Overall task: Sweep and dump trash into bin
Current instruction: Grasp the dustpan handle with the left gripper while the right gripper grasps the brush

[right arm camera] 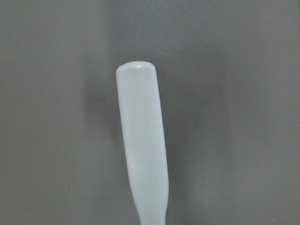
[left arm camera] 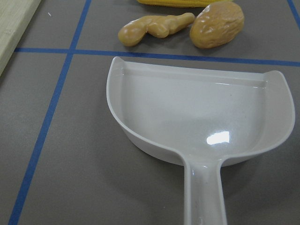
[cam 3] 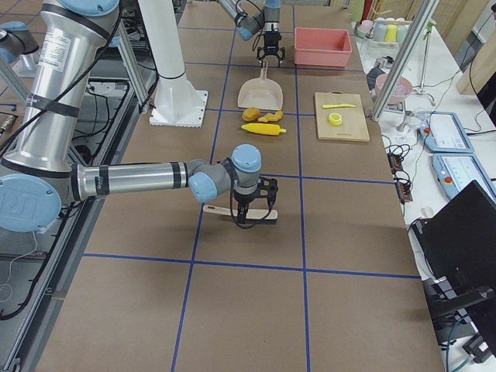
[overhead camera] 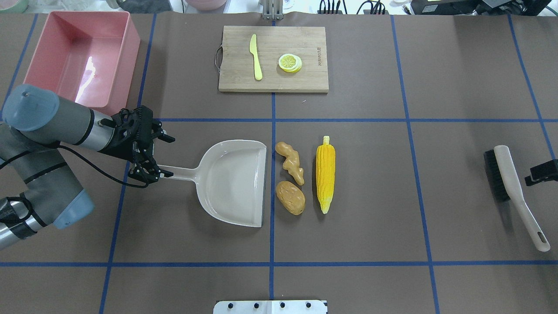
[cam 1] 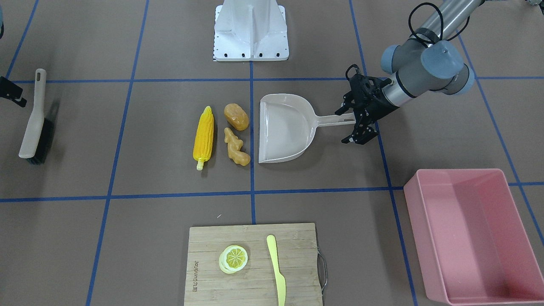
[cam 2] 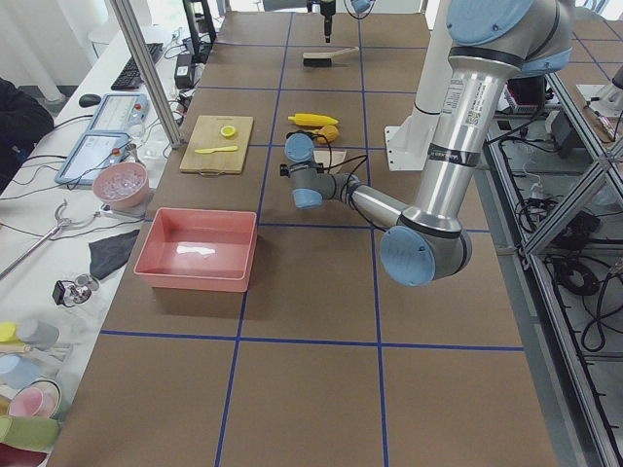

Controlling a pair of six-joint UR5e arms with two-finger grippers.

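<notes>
The trash lies mid-table: a yellow corn cob [overhead camera: 325,174], a brown potato [overhead camera: 290,197] and a tan ginger root [overhead camera: 293,162], just off the open mouth of the beige dustpan [overhead camera: 231,183]. My left gripper [overhead camera: 162,157] is open, with its fingers on either side of the end of the dustpan handle [cam 1: 335,120]. The left wrist view looks along the dustpan [left arm camera: 197,122] to the ginger [left arm camera: 152,27] and potato [left arm camera: 218,23]. The pink bin [overhead camera: 74,65] stands empty at the far left. My right gripper [overhead camera: 540,172] shows only partly, beside the brush [overhead camera: 514,192]. It is open.
A wooden cutting board [overhead camera: 235,74] at the far middle holds a lemon slice [overhead camera: 290,62] and a pale yellow knife [overhead camera: 256,56]. The brush handle end [right arm camera: 143,140] fills the right wrist view. The robot's white base [cam 1: 250,29] stands at the near edge.
</notes>
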